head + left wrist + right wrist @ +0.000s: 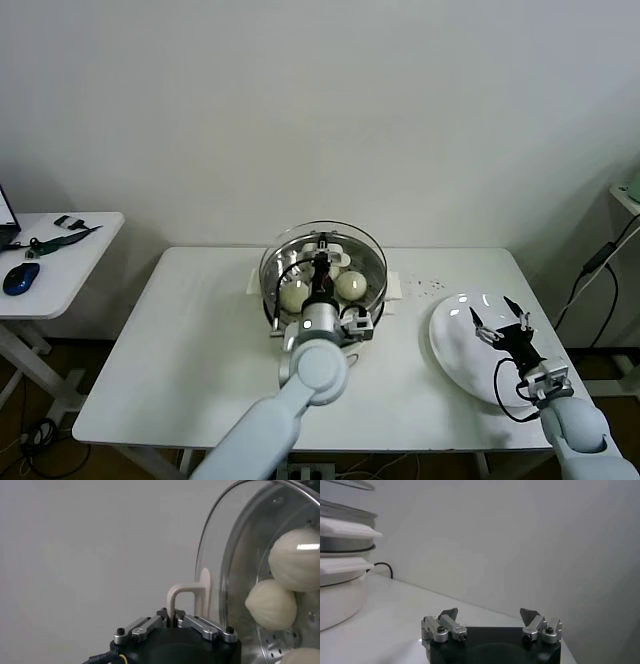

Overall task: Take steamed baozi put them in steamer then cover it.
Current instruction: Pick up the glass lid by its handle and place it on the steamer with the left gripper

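Baozi (350, 285) sit inside the steamer (372, 290) at the centre of the head view, two cream-white buns plainly visible through glass, one left of the arm and one right. Over them hangs the cover (365, 243), a clear glass lid with a metal rim, and it is about level. The left gripper (322, 262) comes up from the bottom centre of the frame and has the lid by its white bar handle (186, 594); in the left wrist view the jaws are pinched tight around the foot of that handle, the glass dome (235, 545) curving away at the right edge. Behind the glass there, three buns (271, 604) show against the shiny perforated floor (280, 642) of the basket. The lid's rim is still clear of the steamer.

Over to the lower right of the head view: the right gripper (503, 322) hovers above a white plate (455, 345), jaws spread wide, nothing between them. Its own wrist view confirms it, two dark fingertips (448, 614) standing far apart over the white table (395, 625), with the white pot base (340, 587) at the left edge.

At the far left of the head view, a side desk (60, 265) carries a blue mouse (21, 278).
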